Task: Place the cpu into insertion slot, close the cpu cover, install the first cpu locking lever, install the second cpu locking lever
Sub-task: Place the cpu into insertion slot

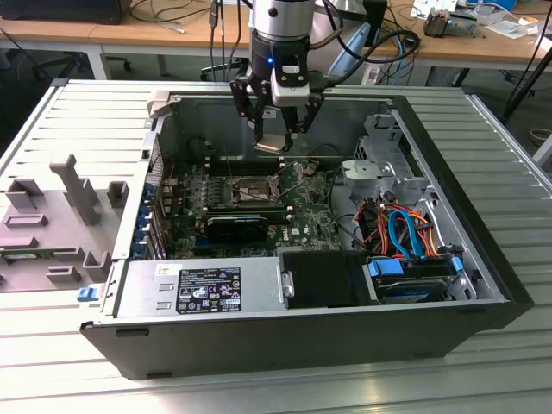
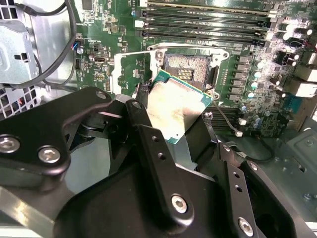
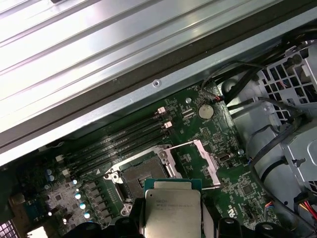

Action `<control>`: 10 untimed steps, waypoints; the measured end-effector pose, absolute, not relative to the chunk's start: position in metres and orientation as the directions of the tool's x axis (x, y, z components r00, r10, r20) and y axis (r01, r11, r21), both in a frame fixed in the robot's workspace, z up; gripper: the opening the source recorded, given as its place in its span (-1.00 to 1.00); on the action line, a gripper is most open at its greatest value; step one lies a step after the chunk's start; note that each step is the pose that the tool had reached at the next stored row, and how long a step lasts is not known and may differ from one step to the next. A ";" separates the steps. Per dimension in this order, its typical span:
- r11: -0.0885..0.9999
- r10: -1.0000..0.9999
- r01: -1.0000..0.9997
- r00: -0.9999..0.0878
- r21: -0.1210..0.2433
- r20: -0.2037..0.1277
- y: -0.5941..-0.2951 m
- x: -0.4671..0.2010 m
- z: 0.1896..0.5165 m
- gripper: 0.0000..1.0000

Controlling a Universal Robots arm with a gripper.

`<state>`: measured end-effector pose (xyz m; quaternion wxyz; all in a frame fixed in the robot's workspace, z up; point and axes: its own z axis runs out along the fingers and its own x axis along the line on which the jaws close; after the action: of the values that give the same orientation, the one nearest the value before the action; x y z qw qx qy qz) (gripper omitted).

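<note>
My gripper (image 1: 275,136) hangs inside the open computer case, shut on the cpu (image 1: 269,143). The cpu (image 2: 176,106) is a flat square chip with a dull silver top and a green edge, held between my black fingers (image 2: 148,134). It hovers above the green motherboard, a little to the far side of the insertion slot (image 1: 246,191). The insertion slot (image 3: 141,176) is a dark square recess with a silvery rim, and nothing sits in it. The cpu cover (image 3: 210,166), a thin silvery frame, stands swung open beside the slot.
Memory slots (image 3: 119,144) run along the slot's far side. A power supply (image 1: 198,289) fills the case's near corner. A drive cage (image 1: 414,276) with orange and blue cables (image 1: 405,228) is at the exterior view's right. A grey fixture (image 1: 60,216) lies outside the case.
</note>
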<state>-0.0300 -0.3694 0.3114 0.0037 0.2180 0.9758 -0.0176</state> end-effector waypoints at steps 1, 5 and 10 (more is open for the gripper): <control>0.903 0.427 0.428 -0.904 -0.033 -0.015 -0.369 -0.030 0.311 0.09; 0.900 0.434 0.434 -0.901 -0.033 -0.015 -0.369 -0.030 0.311 0.09; 0.898 0.438 0.438 -0.899 -0.033 -0.015 -0.369 -0.030 0.311 0.09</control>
<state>-0.0300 -0.3694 0.3111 0.0036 0.2247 0.9743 -0.0177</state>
